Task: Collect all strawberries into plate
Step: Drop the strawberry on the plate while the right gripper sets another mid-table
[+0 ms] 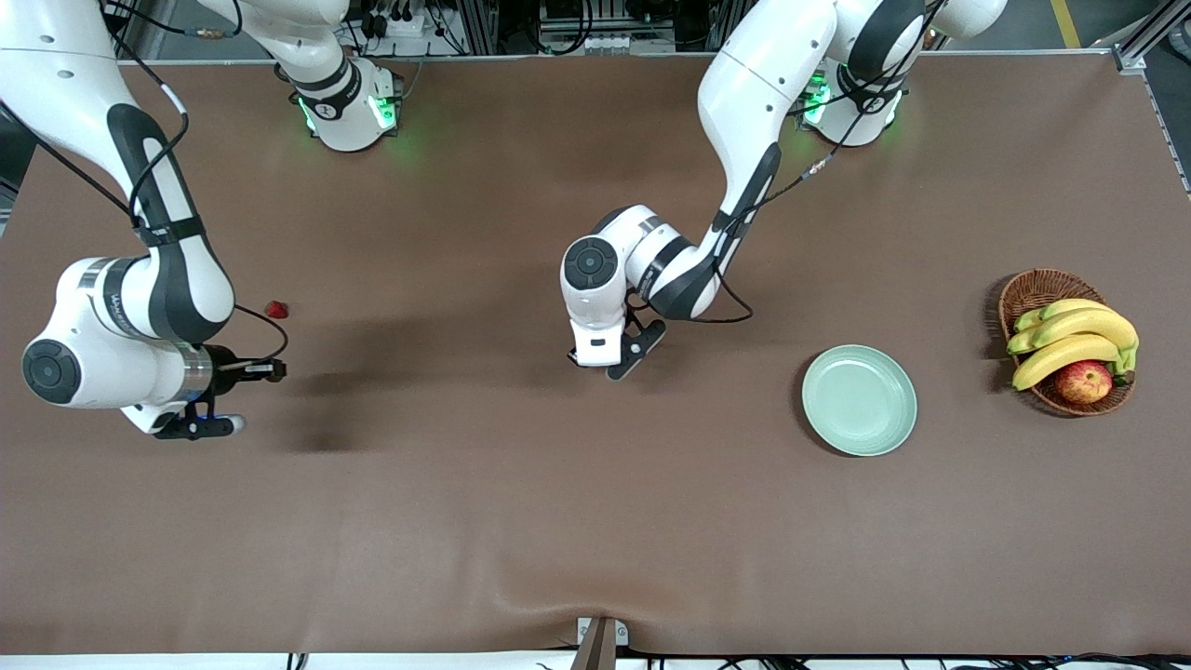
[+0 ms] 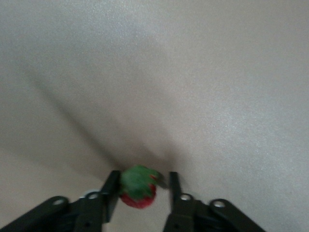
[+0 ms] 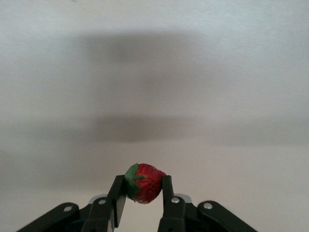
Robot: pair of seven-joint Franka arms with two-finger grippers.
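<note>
My right gripper (image 1: 272, 370) (image 3: 141, 180) is shut on a strawberry (image 3: 145, 186), both fingers pressing it, above the table at the right arm's end. A second strawberry (image 1: 276, 309) lies on the table near it, farther from the front camera. My left gripper (image 1: 595, 361) (image 2: 141, 176) points down at the table's middle, open around a third strawberry (image 2: 138, 191). One finger touches that berry and the other stands a little apart. In the front view the hand hides this berry. The mint-green plate (image 1: 859, 400) lies empty toward the left arm's end.
A brown wicker basket (image 1: 1028, 293) with bananas (image 1: 1070, 340) and a red-yellow apple (image 1: 1084, 381) stands beside the plate, at the left arm's end of the table. The brown table cloth (image 1: 558, 521) is bare nearer the front camera.
</note>
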